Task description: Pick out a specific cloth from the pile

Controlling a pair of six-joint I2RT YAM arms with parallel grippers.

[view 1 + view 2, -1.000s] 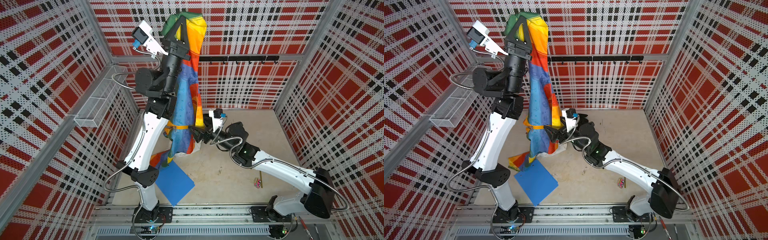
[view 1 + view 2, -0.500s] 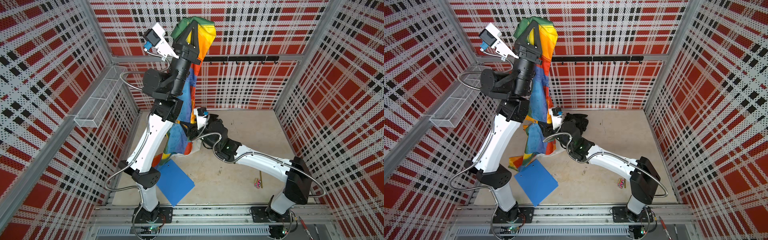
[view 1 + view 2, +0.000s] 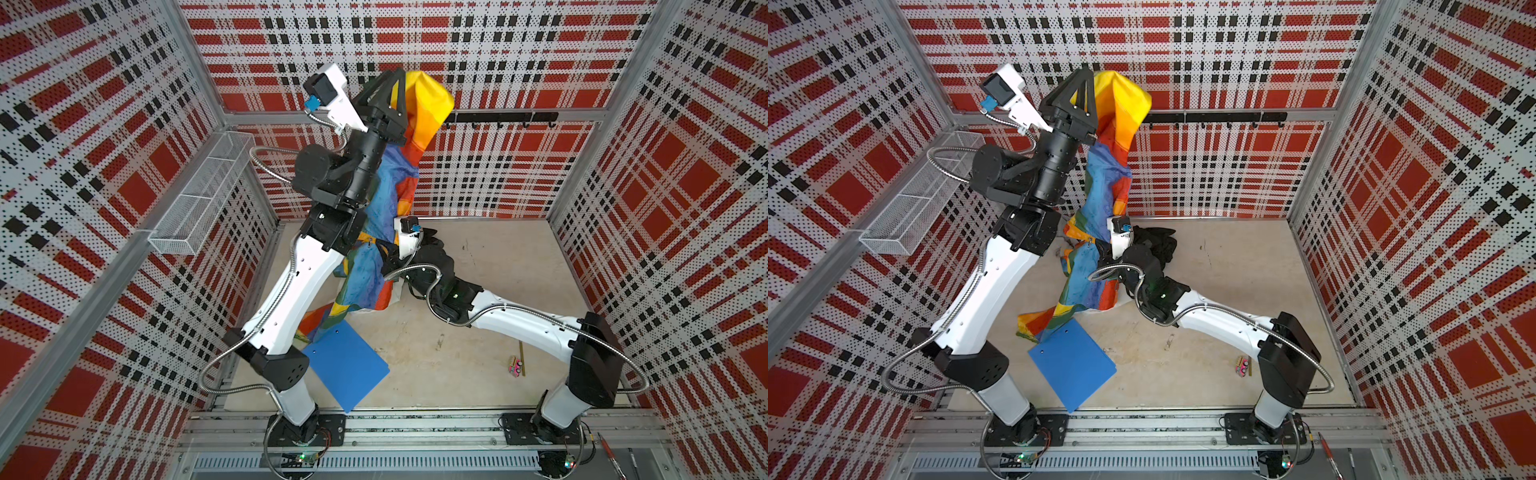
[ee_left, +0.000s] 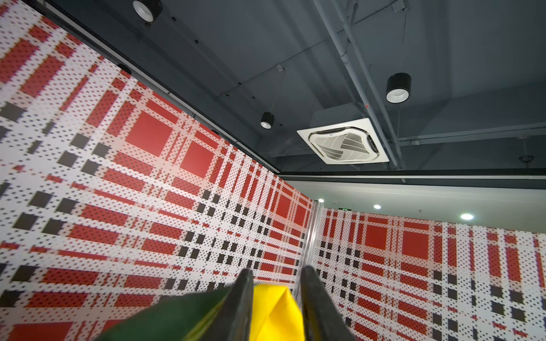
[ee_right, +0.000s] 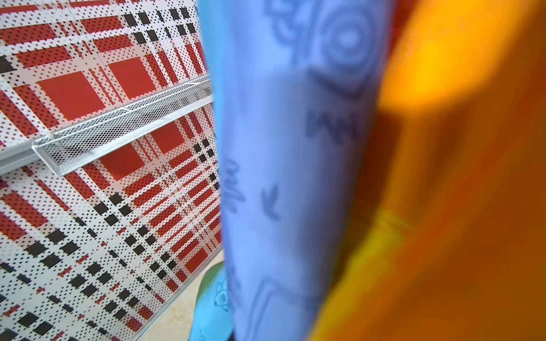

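In both top views the cloth (image 3: 390, 195) is being held above the pile (image 3: 1160, 240): right claw (image 3: 388, 254) closed on it, left claw (image 4: 274, 276) narrowly parted; tail on table (image 3: 478, 332), extraction unfinished.

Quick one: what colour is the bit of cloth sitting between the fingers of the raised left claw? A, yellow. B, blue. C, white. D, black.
A: in the left wrist view, a yellow fold of the cloth sits in the gap between the fingers of the left claw.
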